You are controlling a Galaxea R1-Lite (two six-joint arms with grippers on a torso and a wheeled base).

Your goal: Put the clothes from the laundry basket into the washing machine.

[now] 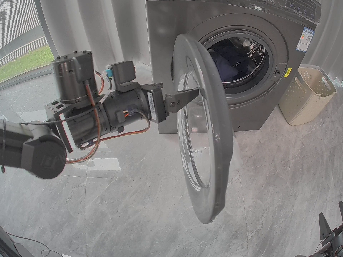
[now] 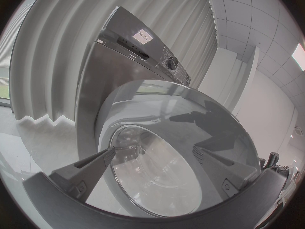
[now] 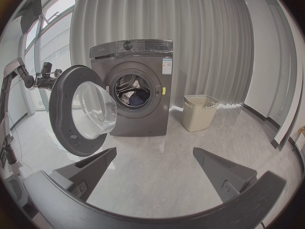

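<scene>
Clothes (image 1: 228, 66), a dark blue crumpled bundle, lie low inside the drum of the grey front-loading washing machine (image 1: 160, 36). From the head view I judge loading to be done and closing the door to be the step in hand. The round grey door with its glass bowl (image 1: 210, 143) stands swung out, nearly edge-on to me and hinged on my left. The left gripper (image 1: 194, 91) meets its outer face beside the glass, a sensible place to push it shut. The cream perforated plastic laundry basket (image 1: 307, 97) sits upright on the floor just beside the machine's right side.

At the left wrist, the left gripper (image 2: 153, 149) has its jaws spread wide and holds nothing. Only one tip is up against the door (image 2: 178, 112); I cannot tell if it presses it.

At the right wrist, the right gripper (image 3: 154, 150) hangs well back with its jaws wide and empty, keeping clear of the door's swing. From here the clothes (image 3: 136, 99) form a heap with no clear long axis, with something paler beside them. The drum mouth faces me squarely. The basket (image 3: 198, 112) looks empty, though I cannot see its bottom.
</scene>
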